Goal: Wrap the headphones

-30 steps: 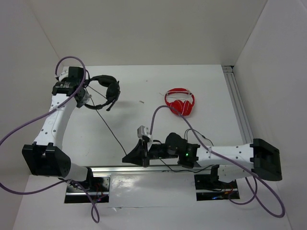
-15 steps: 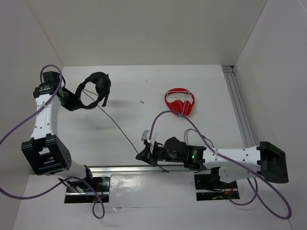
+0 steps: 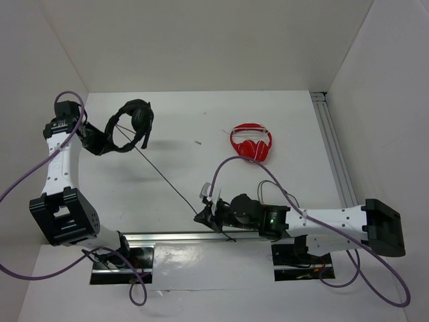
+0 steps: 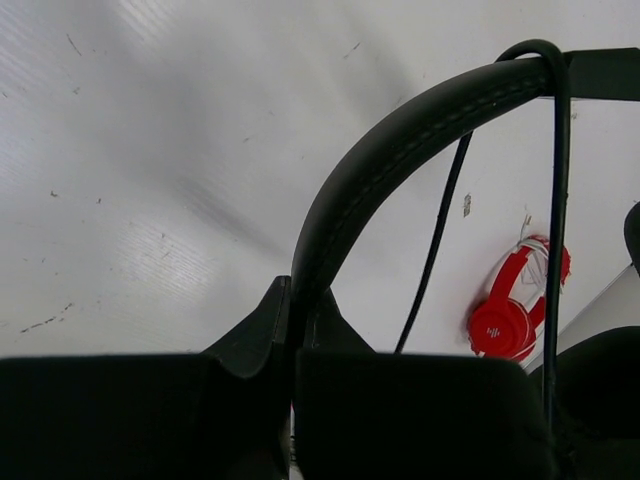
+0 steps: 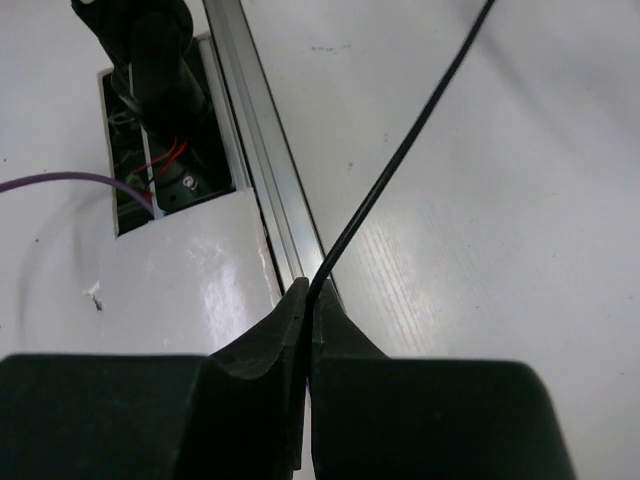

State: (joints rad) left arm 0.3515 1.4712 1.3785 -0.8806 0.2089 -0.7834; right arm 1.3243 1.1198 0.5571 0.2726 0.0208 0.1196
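The black headphones hang above the table's far left, headband up, earcup at the right. My left gripper is shut on the headband, which arches up from the jaws in the left wrist view. The thin black cable runs taut and diagonal from the headset down to my right gripper, near the front rail. That gripper is shut on the cable, pinched between its fingertips in the right wrist view.
Red-and-white headphones lie right of centre; they also show in the left wrist view. A metal rail runs along the table's front edge, with the arm base plates in front of it. White walls stand on the left, back and right.
The left arm turned the headphones a little and shifted them slightly leftwards. The right gripper stayed closed on the cable and moved rightwards and down. Little change in the last half second.
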